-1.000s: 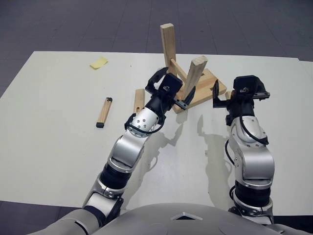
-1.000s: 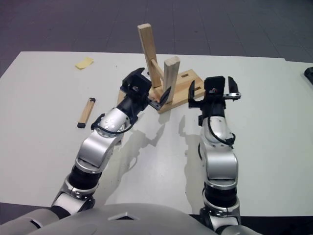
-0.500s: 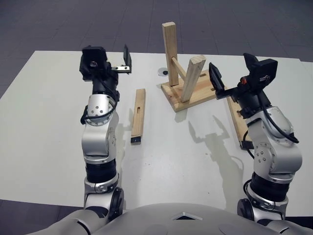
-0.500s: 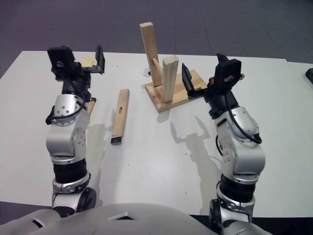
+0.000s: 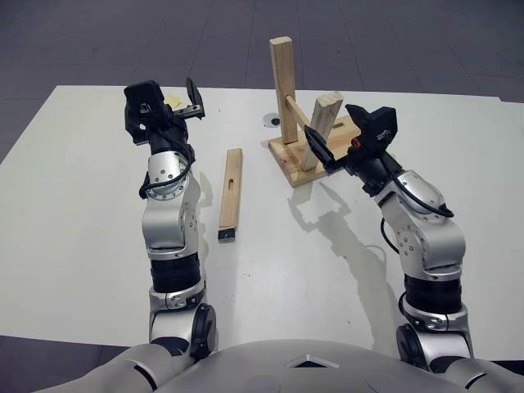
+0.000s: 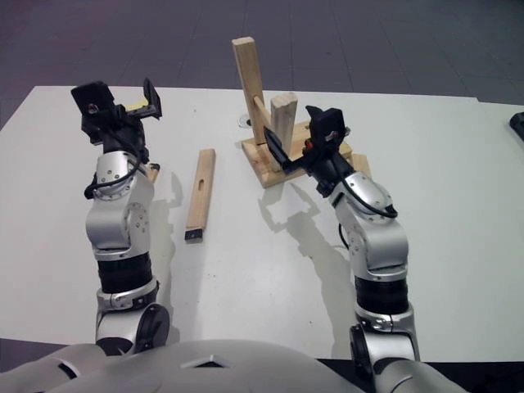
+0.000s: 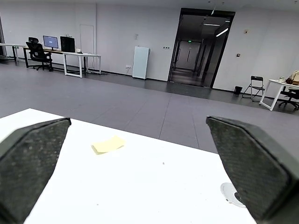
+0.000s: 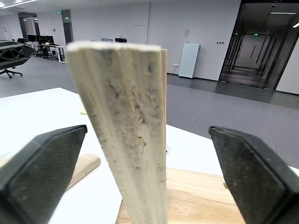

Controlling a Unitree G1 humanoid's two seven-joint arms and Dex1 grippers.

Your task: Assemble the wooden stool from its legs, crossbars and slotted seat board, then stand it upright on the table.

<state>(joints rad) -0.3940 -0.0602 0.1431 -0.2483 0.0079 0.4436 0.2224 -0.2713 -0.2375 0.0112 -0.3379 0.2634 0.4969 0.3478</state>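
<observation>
Pale wooden near leg (image 8: 126, 130) stands nearly upright on the seat board (image 5: 288, 164), straight ahead of the right pincer (image 5: 336, 135) and between its spread, empty fingers. The right arm is plainly nearer. The left pincer (image 5: 168, 102), also spread and empty, hovers well left of the board, beyond the loose crossbar (image 5: 230, 192).

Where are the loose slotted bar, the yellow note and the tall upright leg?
loose slotted bar (image 5: 230, 206), left eye view, between slot and dark end.
yellow note (image 7: 108, 144), left wrist view, centre of the paper.
tall upright leg (image 5: 283, 86), left eye view, halfway up its face.
</observation>
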